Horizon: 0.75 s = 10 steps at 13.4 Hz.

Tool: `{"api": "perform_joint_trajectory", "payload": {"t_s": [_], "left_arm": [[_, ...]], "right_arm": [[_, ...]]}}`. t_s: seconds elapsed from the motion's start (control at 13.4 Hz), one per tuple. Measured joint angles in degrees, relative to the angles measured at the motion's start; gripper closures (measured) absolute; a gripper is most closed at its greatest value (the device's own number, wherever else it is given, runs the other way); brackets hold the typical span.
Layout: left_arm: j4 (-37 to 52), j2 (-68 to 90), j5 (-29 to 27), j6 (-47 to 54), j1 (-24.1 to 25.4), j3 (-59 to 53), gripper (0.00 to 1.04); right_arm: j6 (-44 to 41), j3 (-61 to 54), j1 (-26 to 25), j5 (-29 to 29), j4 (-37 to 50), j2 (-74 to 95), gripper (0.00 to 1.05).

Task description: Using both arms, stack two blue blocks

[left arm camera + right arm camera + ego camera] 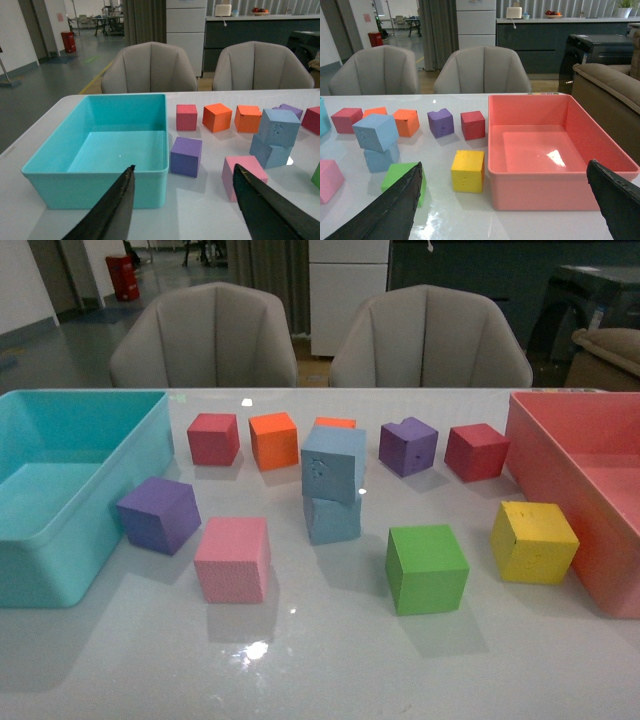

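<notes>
Two pale blue blocks stand stacked at the table's middle: the upper blue block, dented and turned askew, rests on the lower blue block. The stack also shows in the left wrist view and the right wrist view. Neither arm shows in the front view. My left gripper is open and empty, held back from the table's near left, over the teal bin's front corner. My right gripper is open and empty, held back near the pink bin, well apart from the stack.
A teal bin stands at left, a pink bin at right. Around the stack lie purple, pink, green, yellow, red, orange and further cubes. Two chairs stand behind the table.
</notes>
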Motion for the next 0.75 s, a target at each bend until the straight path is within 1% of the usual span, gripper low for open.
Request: {"api": "perform_joint_trajectory", "payload": {"t_s": [0.07, 0.15, 0.75], "left_arm": [[0.0, 0.0, 0.0, 0.0, 0.0, 0.0, 0.2], [0.02, -0.02, 0.0, 0.02, 0.0, 0.0, 0.07], [0.02, -0.02, 0.0, 0.02, 0.0, 0.0, 0.07]], "right_arm": [[0.0, 0.0, 0.0, 0.0, -0.02, 0.0, 0.06], [0.0, 0.0, 0.0, 0.0, 0.0, 0.0, 0.06], [0.0, 0.0, 0.0, 0.0, -0.02, 0.0, 0.06]]}}
